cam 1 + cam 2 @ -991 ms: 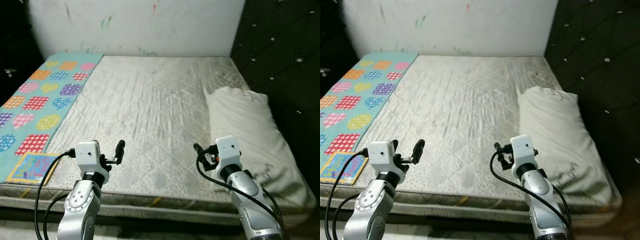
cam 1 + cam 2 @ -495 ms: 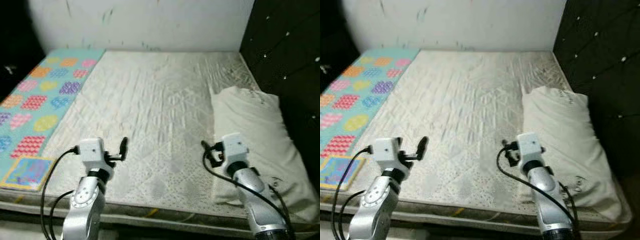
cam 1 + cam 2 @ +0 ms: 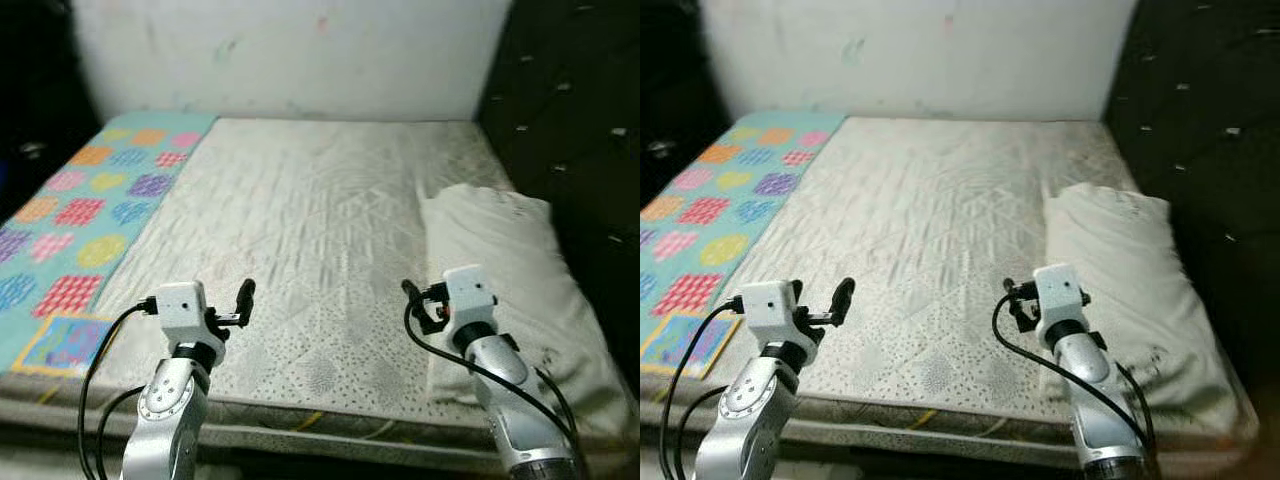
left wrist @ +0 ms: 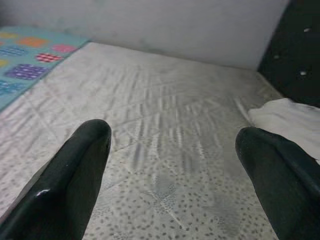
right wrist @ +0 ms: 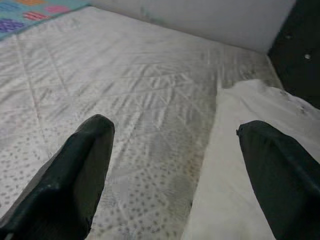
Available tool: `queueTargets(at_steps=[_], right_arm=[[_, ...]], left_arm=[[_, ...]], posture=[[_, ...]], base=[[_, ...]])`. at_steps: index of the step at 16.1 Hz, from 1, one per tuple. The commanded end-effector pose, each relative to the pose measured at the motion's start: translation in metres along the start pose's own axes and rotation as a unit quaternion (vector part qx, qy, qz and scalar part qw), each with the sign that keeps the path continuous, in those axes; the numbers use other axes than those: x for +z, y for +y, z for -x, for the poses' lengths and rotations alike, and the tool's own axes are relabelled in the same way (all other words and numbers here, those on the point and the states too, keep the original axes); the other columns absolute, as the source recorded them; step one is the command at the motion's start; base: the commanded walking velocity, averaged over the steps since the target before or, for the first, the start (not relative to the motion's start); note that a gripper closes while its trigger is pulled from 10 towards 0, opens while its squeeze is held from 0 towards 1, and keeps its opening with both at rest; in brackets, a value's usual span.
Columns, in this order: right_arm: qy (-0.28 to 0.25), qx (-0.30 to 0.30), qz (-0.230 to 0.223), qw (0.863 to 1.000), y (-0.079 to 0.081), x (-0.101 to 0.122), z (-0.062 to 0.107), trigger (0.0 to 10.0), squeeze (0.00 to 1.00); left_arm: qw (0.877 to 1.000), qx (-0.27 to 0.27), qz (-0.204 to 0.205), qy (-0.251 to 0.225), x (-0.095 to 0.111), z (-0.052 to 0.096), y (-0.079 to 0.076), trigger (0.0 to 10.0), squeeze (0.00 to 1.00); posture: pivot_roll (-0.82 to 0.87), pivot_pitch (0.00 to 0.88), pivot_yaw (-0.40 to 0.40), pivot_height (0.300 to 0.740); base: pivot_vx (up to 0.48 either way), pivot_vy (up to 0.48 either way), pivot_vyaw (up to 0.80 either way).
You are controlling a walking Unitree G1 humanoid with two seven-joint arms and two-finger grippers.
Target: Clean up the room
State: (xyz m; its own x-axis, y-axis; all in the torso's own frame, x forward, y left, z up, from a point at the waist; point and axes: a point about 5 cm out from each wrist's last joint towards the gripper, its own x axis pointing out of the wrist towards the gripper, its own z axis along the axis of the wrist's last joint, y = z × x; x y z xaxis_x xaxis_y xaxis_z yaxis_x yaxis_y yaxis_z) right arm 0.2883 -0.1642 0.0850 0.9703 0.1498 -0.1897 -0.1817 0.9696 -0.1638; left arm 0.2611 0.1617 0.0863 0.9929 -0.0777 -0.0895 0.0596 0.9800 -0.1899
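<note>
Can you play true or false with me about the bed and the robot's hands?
1. The white pillow lies on the right side of the mattress. True.
2. The left end effector is holding the pillow. False: it is open with nothing between its fingers, above the bare mattress.
3. A colourful patterned mat lies along the left side of the mattress. True.
4. The right end effector is shut. False: its fingers are spread wide, near the pillow's edge.
5. The wall behind the bed is bright red. False: it is whitish, with small marks.
</note>
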Motion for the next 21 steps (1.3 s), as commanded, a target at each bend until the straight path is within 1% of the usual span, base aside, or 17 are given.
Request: queueTargets(at_steps=[1,5,6,8,13,21], right_arm=[[-0.005,0.011,-0.005,1.000,0.0067,0.0022,-0.0026,10.0,0.00],[-0.006,0.015,0.001,1.000,0.0067,0.0023,-0.0035,10.0,0.00],[-0.011,0.019,0.015,1.000,0.0069,0.0039,-0.0045,10.0,0.00],[-0.013,0.022,0.020,0.999,0.0076,0.0045,-0.0051,10.0,0.00],[-0.014,0.021,0.021,0.999,0.0078,0.0036,-0.0065,10.0,0.00],[-0.014,0.023,0.026,0.999,0.0092,0.0036,-0.0083,10.0,0.00]], left_arm=[[1.000,0.009,-0.005,0.003,0.0015,-0.0006,0.0071,10.0,0.00],[1.000,0.011,-0.002,0.003,0.0010,-0.0001,0.0073,10.0,0.00],[1.000,0.011,0.000,0.003,0.0010,0.0001,0.0077,10.0,0.00],[1.000,0.012,0.000,0.003,0.0003,0.0006,0.0086,10.0,0.00],[1.000,-0.011,0.005,-0.013,0.0044,0.0029,0.0050,10.0,0.00],[1.000,-0.019,0.004,-0.016,0.0055,0.0015,0.0041,10.0,0.00]], posture=[[-0.18,0.000,0.039,0.740],[-0.18,0.000,0.037,0.740],[-0.18,0.000,0.037,0.740],[-0.18,0.000,0.037,0.740],[-0.18,0.000,0.037,0.740],[-0.18,0.000,0.041,0.740]], base=[[0.000,0.480,0.00],[0.000,0.480,0.00],[0.000,0.480,0.00],[0.000,0.373,0.00],[0.050,0.000,0.00],[0.399,0.000,0.00]])
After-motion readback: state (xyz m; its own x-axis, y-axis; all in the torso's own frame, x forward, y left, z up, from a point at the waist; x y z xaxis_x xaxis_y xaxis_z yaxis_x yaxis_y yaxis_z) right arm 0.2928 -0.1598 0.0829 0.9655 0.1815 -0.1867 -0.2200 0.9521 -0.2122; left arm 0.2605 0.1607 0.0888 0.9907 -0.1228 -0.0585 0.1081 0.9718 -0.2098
